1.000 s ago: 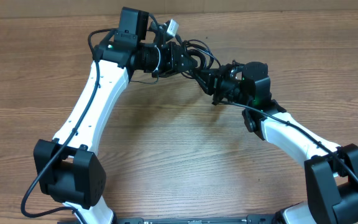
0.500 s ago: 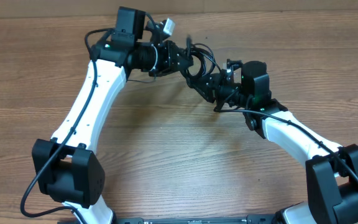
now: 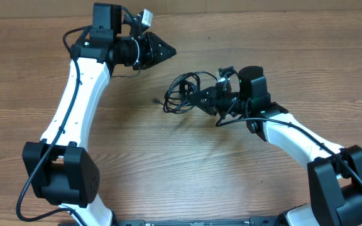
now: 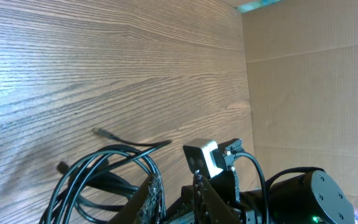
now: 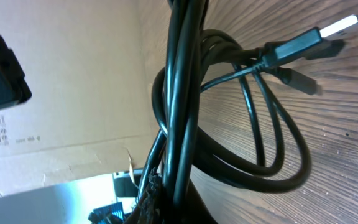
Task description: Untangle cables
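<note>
Few thin black looped cables [image 5: 180, 93] pinched in right end effector [image 3: 198, 99]; left end effector [image 3: 163, 52] unclear.

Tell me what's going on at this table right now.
Two robot arms are working on a tangle of thin black cables. The right tool is clamped on the bundle, and its loops stick out over the table. The left tool sits apart from it, toward the far edge, with nothing visibly in it. The cords are looped through one another, so the untangling is not done.
</note>
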You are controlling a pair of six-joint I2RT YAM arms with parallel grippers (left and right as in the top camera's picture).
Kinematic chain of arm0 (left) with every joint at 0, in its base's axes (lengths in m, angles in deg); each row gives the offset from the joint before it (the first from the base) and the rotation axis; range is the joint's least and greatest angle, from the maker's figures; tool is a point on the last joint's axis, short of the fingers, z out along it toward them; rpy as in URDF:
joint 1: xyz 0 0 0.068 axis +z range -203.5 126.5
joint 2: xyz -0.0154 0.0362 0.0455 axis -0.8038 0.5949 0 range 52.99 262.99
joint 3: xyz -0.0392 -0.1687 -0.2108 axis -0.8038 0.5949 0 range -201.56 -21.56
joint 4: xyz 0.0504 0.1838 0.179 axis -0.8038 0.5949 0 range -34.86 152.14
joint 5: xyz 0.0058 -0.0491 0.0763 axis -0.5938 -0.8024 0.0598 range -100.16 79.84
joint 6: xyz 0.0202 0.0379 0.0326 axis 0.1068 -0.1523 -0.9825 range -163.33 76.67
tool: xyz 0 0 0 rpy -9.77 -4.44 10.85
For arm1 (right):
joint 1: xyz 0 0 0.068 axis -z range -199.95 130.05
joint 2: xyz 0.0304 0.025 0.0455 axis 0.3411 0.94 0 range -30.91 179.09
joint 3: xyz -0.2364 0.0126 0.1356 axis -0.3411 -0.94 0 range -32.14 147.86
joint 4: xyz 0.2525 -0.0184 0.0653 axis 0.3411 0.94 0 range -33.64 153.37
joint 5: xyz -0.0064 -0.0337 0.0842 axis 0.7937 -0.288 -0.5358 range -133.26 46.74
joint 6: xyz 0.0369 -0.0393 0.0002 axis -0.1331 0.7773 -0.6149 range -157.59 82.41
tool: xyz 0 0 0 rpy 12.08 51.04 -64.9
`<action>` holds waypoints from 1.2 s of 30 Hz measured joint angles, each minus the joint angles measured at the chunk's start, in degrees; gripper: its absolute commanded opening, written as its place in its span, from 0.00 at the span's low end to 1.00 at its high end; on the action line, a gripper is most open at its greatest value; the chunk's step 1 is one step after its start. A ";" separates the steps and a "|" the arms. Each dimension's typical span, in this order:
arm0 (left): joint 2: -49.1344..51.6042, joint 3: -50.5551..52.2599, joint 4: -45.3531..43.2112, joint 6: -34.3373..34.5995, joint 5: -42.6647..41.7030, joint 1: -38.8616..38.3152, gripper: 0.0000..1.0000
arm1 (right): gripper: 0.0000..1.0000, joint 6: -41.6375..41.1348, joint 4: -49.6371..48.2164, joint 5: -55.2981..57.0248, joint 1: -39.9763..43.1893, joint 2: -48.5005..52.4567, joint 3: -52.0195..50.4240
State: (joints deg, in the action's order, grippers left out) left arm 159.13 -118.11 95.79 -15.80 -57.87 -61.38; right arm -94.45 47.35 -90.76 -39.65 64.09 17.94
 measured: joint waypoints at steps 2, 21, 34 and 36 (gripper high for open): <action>0.00 0.00 0.02 0.00 0.00 0.00 0.21 | 0.04 1.07 0.02 -0.42 0.00 0.00 0.00; 0.00 -0.04 14.14 -27.93 0.98 0.00 0.33 | 0.04 21.75 9.60 0.11 0.00 0.02 -0.04; 0.00 -0.04 20.44 -36.61 16.46 0.07 0.42 | 0.04 38.95 0.35 -8.70 0.00 0.02 -0.07; 0.00 -0.04 20.57 -34.71 16.96 0.07 0.42 | 0.04 40.28 -0.68 -9.66 0.00 0.02 -0.07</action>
State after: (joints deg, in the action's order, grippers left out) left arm 159.13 -118.15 116.35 -50.51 -40.91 -61.31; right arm -54.17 46.67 -100.42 -39.65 64.12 17.88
